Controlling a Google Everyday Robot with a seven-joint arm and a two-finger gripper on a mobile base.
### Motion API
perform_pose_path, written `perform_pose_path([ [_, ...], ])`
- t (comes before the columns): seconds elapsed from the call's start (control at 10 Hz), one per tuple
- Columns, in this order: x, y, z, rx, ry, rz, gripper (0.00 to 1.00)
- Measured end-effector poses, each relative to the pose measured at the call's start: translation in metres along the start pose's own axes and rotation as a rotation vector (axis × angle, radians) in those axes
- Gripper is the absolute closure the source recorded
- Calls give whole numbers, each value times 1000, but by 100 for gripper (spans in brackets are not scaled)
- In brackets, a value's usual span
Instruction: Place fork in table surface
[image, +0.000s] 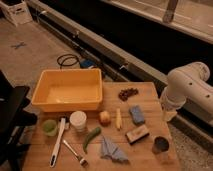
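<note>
The fork (75, 152) lies flat on the wooden table surface (148, 99) near its front left, with the pronged head toward the front edge. It sits between a long white utensil (57, 142) and a curved green pepper (91, 138). My white arm (187, 90) stands off the table's right edge. My gripper (169, 115) hangs well above table height beside that edge, far to the right of the fork and holding nothing that I can see.
A yellow tub (67, 90) fills the back left. A white cup (78, 120), green cup (49, 127), apple (104, 118), blue sponge (136, 114), blue cloth (112, 150), brown block (136, 134) and dark can (160, 145) are spread over the table.
</note>
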Motion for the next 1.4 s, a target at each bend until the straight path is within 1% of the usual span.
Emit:
perform_pose_path([
  [0.4,-1,0,0,1,-1,-3,35],
  [0.5,-3,1,0,4,-6,-12,35],
  [0.6,-11,2,-1,5,-18,-25,35],
  [0.8,-49,6,-6,8,-66,-77,35],
  [0.9,-75,10,-9,11,-94,-117,35],
  [1.1,-125,19,-17,19,-137,-223,35],
  [1.2,-145,24,-18,18,-152,-272,35],
  [1.4,-190,38,-22,11,-191,-396,35],
])
